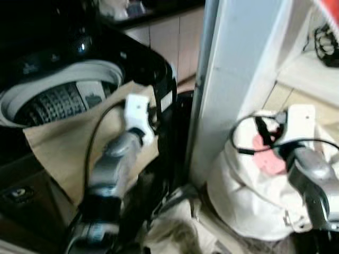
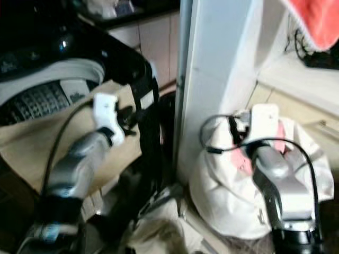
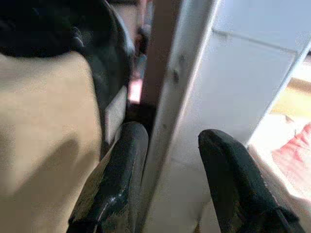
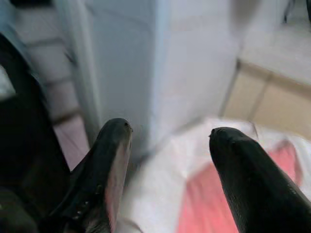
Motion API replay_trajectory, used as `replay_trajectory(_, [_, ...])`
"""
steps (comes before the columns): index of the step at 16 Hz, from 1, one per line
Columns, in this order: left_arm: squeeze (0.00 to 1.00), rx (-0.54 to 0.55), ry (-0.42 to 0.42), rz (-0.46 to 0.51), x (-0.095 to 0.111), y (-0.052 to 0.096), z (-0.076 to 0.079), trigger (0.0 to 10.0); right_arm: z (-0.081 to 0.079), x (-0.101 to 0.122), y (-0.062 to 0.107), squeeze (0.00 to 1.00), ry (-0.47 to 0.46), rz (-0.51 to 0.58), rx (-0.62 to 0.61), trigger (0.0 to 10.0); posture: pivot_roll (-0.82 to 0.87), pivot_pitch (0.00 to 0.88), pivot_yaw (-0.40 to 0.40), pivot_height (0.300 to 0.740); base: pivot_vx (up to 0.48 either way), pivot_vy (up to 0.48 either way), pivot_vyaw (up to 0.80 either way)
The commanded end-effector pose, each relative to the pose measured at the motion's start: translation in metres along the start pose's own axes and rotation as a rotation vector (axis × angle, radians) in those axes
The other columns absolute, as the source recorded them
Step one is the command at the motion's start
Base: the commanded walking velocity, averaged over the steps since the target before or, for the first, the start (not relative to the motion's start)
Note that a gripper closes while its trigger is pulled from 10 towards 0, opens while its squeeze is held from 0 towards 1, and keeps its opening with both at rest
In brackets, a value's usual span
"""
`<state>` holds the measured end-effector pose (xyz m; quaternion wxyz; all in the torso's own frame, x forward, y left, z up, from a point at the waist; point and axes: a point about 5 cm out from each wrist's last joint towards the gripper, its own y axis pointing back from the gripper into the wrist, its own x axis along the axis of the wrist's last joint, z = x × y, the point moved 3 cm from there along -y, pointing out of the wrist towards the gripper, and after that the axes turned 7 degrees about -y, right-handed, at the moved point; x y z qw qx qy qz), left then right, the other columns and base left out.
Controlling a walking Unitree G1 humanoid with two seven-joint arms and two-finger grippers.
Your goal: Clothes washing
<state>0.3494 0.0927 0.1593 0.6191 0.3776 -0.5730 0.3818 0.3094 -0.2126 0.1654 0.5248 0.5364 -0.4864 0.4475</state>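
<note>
Room: laundry corner, tiled floor point(image 1: 296, 100) showing at the right, wooden cabinets point(image 1: 169, 37) running along the back.
Pillar: white pillar point(image 1: 238, 79) standing upright mid-scene, splitting the washer side from the bag side.
Washer: black top-loading washer point(image 1: 79, 58) sitting at the left, lid open, perforated drum point(image 1: 53, 103) showing inside.
Tan cloth: lying draped over the washer's front edge point(image 1: 69, 153), spreading beneath the left arm.
Bag: white laundry bag point(image 1: 254, 196) sitting on the floor right of the pillar, touching its base, mouth gaping upward.
Pink garment: lying inside the bag's mouth point(image 1: 267, 159), partly hidden by the right arm.
Floor clothes: pale crumpled clothes point(image 1: 180, 227) lying between washer and bag.
Left gripper: hovering point(image 3: 170, 165) at the washer's right front corner just above the tan cloth, fingers point(image 3: 116, 179) standing apart, gripping nothing.
Right gripper: hanging point(image 4: 167, 170) over the bag's mouth near the pink garment, fingers point(image 4: 252, 179) spread wide, gripping nothing.
Red cloth: hanging point(image 2: 318, 21) at the upper right, blurred.
</note>
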Motion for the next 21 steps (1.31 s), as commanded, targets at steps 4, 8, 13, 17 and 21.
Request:
replay_trajectory(4, [0.0, 0.01, -0.133, 0.222, 0.057, 0.022, 0.012, 10.0, -0.043, 0.054, 0.018, 0.0, -0.09, 0.297, 0.194, 10.0, -0.07, 0.0, 0.016, 0.74, 0.0, 0.0, 0.4])
replay_trajectory(8, [0.0, 0.029, -0.151, 0.184, 0.059, 0.036, 0.025, 10.0, -0.07, 0.062, 0.034, 0.0, -0.156, 0.341, 0.313, 10.0, -0.06, 0.0, 0.026, 0.74, 0.0, -0.348, 0.8])
replay_trajectory(13, [0.0, 0.058, -0.188, 0.105, 0.042, 0.043, 0.023, 10.0, -0.08, 0.029, 0.037, 0.0, -0.121, 0.224, 0.361, 10.0, -0.05, 0.0, 0.024, 0.74, 0.0, -0.48, 0.8])
replay_trajectory(17, [0.0, 0.066, -0.202, 0.083, 0.038, 0.039, 0.023, 10.0, -0.073, 0.028, 0.033, 0.0, -0.124, 0.222, 0.321, 10.0, -0.05, 0.0, 0.031, 0.74, 0.0, -0.48, 0.8])
replay_trajectory(21, [0.0, 0.051, -0.19, 0.028, 0.023, 0.036, 0.016, 10.0, -0.066, 0.004, 0.031, 0.0, -0.208, 0.128, 0.246, 10.0, -0.05, 0.0, 0.061, 0.74, 0.0, -0.084, 0.2])
